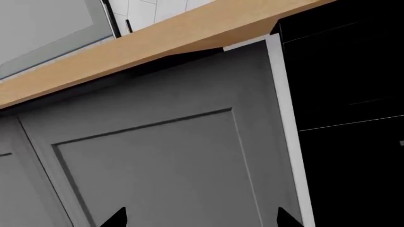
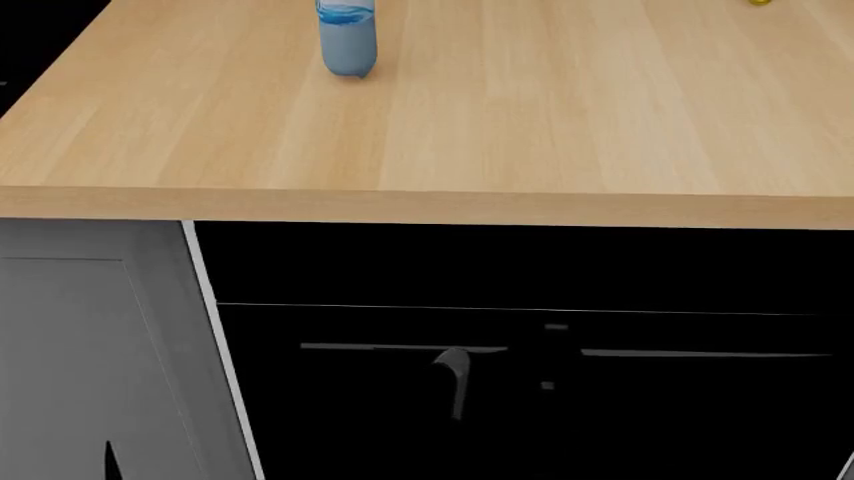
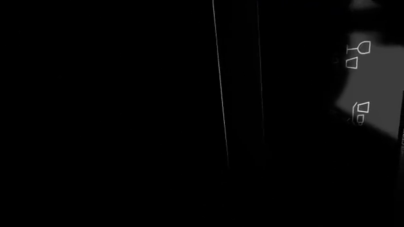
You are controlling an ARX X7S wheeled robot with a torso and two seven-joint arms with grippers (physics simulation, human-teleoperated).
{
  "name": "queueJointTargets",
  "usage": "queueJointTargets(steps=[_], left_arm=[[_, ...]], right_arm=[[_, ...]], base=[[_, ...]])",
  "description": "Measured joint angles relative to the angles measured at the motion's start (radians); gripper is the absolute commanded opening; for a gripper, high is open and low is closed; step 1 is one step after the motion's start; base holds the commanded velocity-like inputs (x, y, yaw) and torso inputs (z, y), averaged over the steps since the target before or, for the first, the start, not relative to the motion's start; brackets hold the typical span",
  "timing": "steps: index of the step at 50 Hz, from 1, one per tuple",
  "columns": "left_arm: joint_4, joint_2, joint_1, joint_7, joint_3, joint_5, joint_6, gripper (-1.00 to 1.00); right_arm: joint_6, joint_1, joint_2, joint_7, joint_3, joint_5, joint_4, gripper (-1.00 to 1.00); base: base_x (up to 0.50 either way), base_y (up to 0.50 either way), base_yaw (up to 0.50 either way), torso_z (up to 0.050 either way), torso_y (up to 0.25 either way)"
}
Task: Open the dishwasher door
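The dishwasher door (image 2: 400,420) is a glossy black panel under the wooden countertop, shut, with a thin seam above. Its long grey bar handle (image 2: 387,348) runs across it. A dark shape breaks the bar near the middle, where my black right gripper (image 2: 543,355) seems to be; its fingers do not stand out against the black. The right wrist view is almost all black door (image 3: 126,118) with a thin bright seam line (image 3: 221,94). My left gripper (image 1: 202,218) is open and empty, facing a grey cabinet door (image 1: 158,165), with the dishwasher door (image 1: 353,175) beside it.
The wooden countertop (image 2: 534,120) overhangs the door. A blue bottle (image 2: 348,40) stands on it at the back, and a yellow thing (image 2: 761,2) shows at the far right edge. The grey cabinet door (image 2: 80,350) lies left of the dishwasher. White icons (image 3: 358,52) show on the black panel.
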Motion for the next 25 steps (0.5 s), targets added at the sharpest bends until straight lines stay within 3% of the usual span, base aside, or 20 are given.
queueJointTargets(steps=[14,25], left_arm=[[0.002,-0.004,0.000,-0.007,0.007,-0.004,-0.001,1.00],[0.006,-0.008,0.001,-0.012,0.012,-0.007,-0.002,1.00]], right_arm=[[-0.054,-0.012,0.021,0.013,0.019,0.005,-0.007,-1.00],[0.108,-0.044,0.146,0.033,0.035,-0.026,-0.307,-1.00]], base=[[0.00,0.00,0.00,0.000,0.000],[0.00,0.00,0.00,0.000,0.000]])
